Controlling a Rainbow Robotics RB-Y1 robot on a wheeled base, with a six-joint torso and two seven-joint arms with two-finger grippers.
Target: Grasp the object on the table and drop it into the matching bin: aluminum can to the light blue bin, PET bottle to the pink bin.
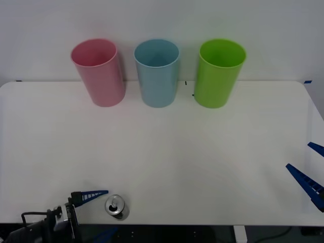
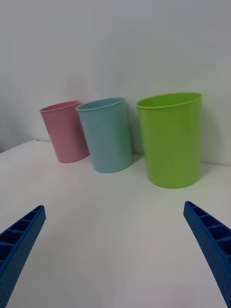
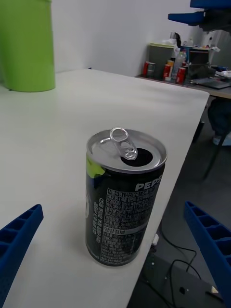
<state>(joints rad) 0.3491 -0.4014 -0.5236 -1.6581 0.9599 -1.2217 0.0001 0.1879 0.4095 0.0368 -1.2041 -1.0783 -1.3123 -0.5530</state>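
Observation:
The aluminum can (image 1: 116,206) stands upright near the front edge of the white table (image 1: 202,152). Its top is silver with a raised pull-tab and its side is black. My left gripper (image 1: 104,212) sits low at the table's front left, open, just to the left of the can. In the left wrist view the can (image 3: 125,192) stands close ahead between the spread blue fingers (image 3: 19,231), untouched. The pink bin (image 1: 98,73) and the light blue bin (image 1: 158,73) stand side by side at the back. My right gripper (image 1: 298,156) hangs open at the table's right edge, holding nothing.
A lime green bin (image 1: 220,73) stands to the right of the light blue bin. The can sits right at the table's front edge (image 3: 159,192), with floor and cables below. A wide stretch of bare tabletop lies between the can and the bins.

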